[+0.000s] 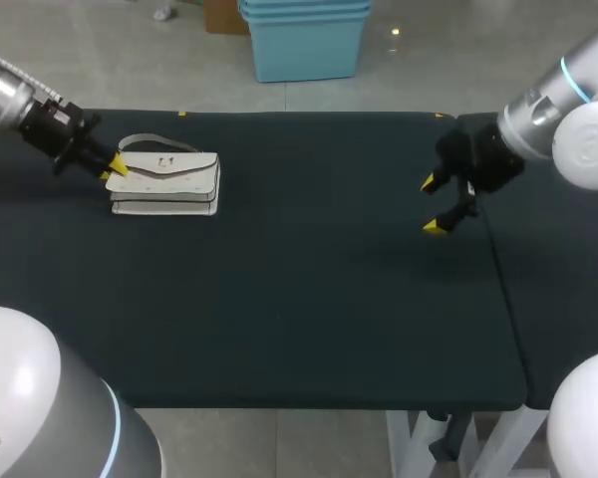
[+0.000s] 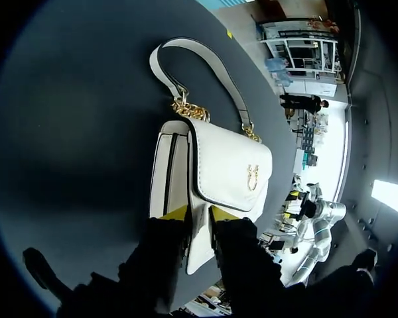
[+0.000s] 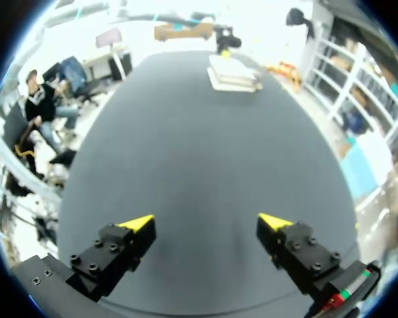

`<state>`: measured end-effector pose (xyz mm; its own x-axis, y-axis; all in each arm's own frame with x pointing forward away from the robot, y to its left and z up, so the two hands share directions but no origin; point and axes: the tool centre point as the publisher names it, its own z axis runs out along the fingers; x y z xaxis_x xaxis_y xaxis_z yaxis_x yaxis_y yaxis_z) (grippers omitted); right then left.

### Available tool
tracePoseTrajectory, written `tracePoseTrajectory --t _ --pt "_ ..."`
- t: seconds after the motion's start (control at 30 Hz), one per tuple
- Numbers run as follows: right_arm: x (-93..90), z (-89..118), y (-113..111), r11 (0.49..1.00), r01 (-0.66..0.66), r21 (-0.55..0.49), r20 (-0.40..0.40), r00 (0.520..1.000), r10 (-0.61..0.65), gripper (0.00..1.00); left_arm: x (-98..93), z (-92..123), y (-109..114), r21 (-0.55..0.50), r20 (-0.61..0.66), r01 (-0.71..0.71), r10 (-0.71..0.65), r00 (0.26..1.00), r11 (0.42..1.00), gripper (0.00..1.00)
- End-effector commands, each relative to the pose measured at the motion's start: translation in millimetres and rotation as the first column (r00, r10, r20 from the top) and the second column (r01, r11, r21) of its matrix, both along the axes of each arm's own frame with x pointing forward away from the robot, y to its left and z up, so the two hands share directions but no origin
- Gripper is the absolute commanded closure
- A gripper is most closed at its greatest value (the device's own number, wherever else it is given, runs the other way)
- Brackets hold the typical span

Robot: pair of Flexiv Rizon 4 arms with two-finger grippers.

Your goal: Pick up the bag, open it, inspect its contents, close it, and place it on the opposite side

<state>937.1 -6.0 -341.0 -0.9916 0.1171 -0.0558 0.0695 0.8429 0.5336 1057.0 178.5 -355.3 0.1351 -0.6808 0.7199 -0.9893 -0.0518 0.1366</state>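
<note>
- White leather-look bag (image 1: 167,184) lies on the dark table (image 1: 309,299), in its far left part, well apart from the right arm.
- From the head view the bag appears to rest flat with its flap upward; the flap is down over the front and a small gold clasp (image 2: 253,175) sits near the flap's lower edge.
- Its strap (image 2: 186,50) curves out from the bag's top and lies on the table beyond it, joined to the body by short gold chain links (image 2: 189,109) at each end.
- The left gripper (image 1: 115,166) comes in from the left and meets the bag's left end.
- In the left wrist view this gripper (image 2: 199,215) has one yellow tip on each side of a white panel at the bag's end, both tips against it, so it is pinching the bag (image 2: 219,165).
- Which layer of the bag sits between the fingers cannot be told for certain; it looks like the front section under the flap.
- The right gripper (image 1: 432,205) hangs over the right part of the table, near its right edge, with its two yellow tips spread wide and nothing between them.
- From the right wrist view the right gripper (image 3: 205,222) looks across bare dark table (image 3: 199,152) toward the bag (image 3: 233,73), which lies far ahead of the fingers with the left arm beside it.
</note>
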Motion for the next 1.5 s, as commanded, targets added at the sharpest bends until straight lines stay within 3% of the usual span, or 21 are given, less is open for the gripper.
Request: tracePoseTrajectory --t 0.03,0.17,0.3,0.5,0.97,1.0,1.07,1.1,1.5 --pt "0.3 0 0 1.000 -0.002 0.002 -0.001 1.000 0.002 0.00 -11.2 10 4 0.011 0.010 -0.005 0.005 1.000 1.000 0.54" --pt "0.3 0 0 1.000 -0.002 0.002 -0.001 1.000 0.002 0.00 -16.8 19 9 0.017 0.006 0.005 -0.005 1.000 1.000 0.64" --pt "0.3 0 0 1.000 -0.002 0.002 -0.001 1.000 0.002 0.00 -17.4 20 10 0.038 -0.007 0.033 -0.033 0.999 0.999 0.67" --pt "0.3 0 0 1.000 -0.002 0.002 -0.001 1.000 0.002 0.00 -8.7 8 4 0.068 -0.049 0.071 -0.068 0.996 0.995 0.62" --pt "0.3 0 0 1.000 -0.002 0.002 -0.001 1.000 0.002 0.00 6.6 -3 14 0.080 -0.074 0.068 -0.062 0.995 0.994 0.72" --pt "0.3 0 0 1.000 -0.002 0.002 -0.001 1.000 0.002 0.00 6.3 -3 13 0.076 -0.075 0.071 -0.065 0.995 0.995 0.76" --pt "0.3 0 0 1.000 -0.002 0.002 -0.001 1.000 0.002 0.00 5.4 -4 11 0.070 -0.074 0.078 -0.073 0.995 0.994 0.98" --pt "0.3 0 0 1.000 -0.002 0.002 -0.001 1.000 0.002 0.00 4.4 -4 10 0.063 -0.075 0.084 -0.079 0.994 0.994 1.00" --pt "0.3 0 0 1.000 -0.002 0.002 -0.001 1.000 0.002 0.00 -22.8 0 -24 0.059 -0.051 0.120 -0.117 0.992 0.991 1.00"
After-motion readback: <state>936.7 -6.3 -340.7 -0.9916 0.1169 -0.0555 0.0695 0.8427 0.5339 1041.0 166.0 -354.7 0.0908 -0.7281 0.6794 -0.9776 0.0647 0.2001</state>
